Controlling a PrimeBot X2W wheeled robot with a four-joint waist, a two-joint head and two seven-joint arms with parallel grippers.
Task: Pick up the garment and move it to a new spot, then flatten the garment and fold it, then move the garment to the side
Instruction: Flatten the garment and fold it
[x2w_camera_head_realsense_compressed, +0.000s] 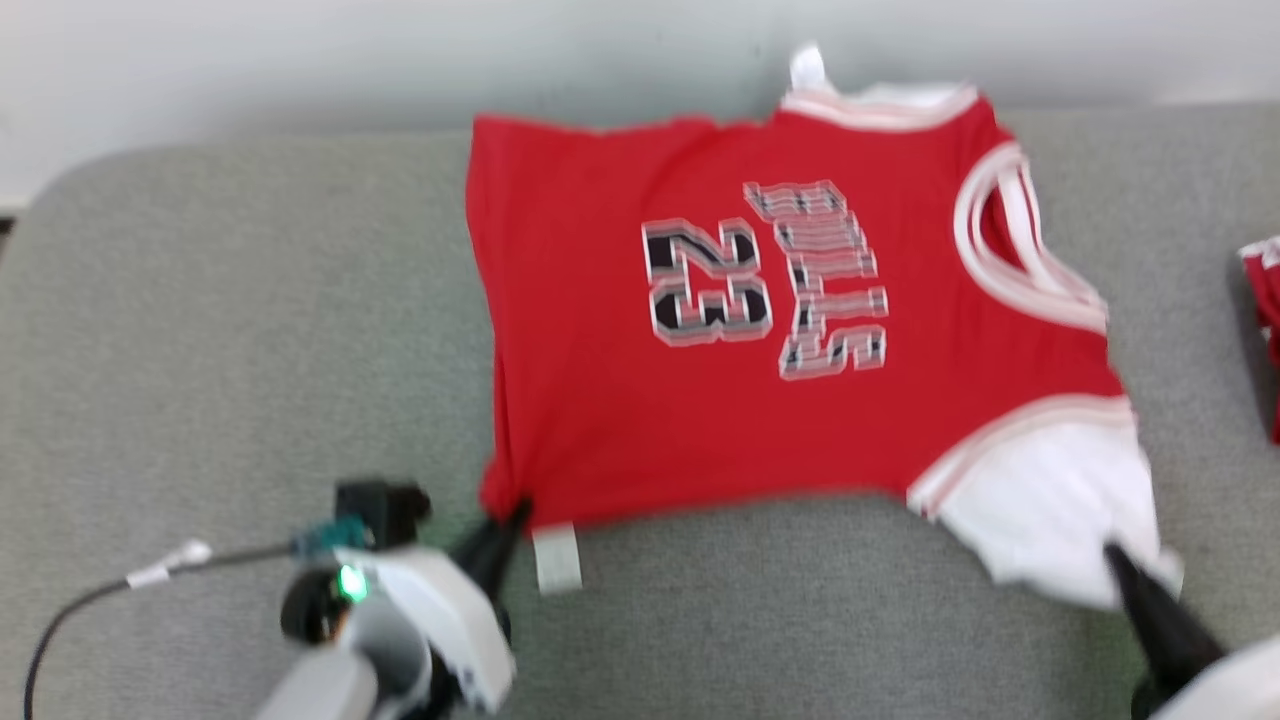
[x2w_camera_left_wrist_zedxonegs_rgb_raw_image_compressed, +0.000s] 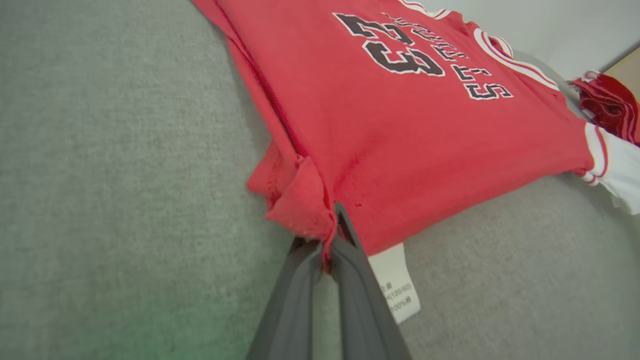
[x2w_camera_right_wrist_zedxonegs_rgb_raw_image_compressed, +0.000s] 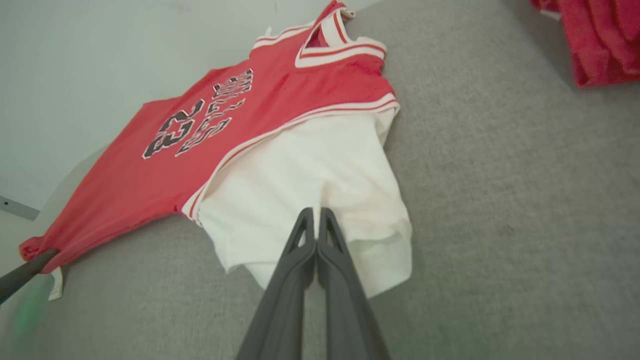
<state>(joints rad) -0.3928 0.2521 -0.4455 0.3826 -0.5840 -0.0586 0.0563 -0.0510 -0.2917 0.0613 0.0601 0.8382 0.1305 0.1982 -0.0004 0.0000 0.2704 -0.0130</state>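
Note:
The garment (x2w_camera_head_realsense_compressed: 760, 400) is a red jersey with "23" printed on it and white sleeves, spread flat on a grey padded surface (x2w_camera_head_realsense_compressed: 200, 350). My left gripper (x2w_camera_head_realsense_compressed: 515, 515) is shut on its near left hem corner, and red cloth shows pinched between the fingers (x2w_camera_left_wrist_zedxonegs_rgb_raw_image_compressed: 350, 280) in the left wrist view, where the garment (x2w_camera_left_wrist_zedxonegs_rgb_raw_image_compressed: 400, 125) stretches away. My right gripper (x2w_camera_head_realsense_compressed: 1115, 555) is shut, its tips (x2w_camera_right_wrist_zedxonegs_rgb_raw_image_compressed: 315, 215) pinching the near white sleeve (x2w_camera_right_wrist_zedxonegs_rgb_raw_image_compressed: 310, 170). I see white cloth gathered between those fingers.
A white care label (x2w_camera_head_realsense_compressed: 557, 558) hangs from the hem beside the left gripper. Another red cloth (x2w_camera_head_realsense_compressed: 1265, 330) lies at the right edge of the surface. A pale wall (x2w_camera_head_realsense_compressed: 300, 60) runs behind. A cable (x2w_camera_head_realsense_compressed: 150, 578) trails from the left wrist.

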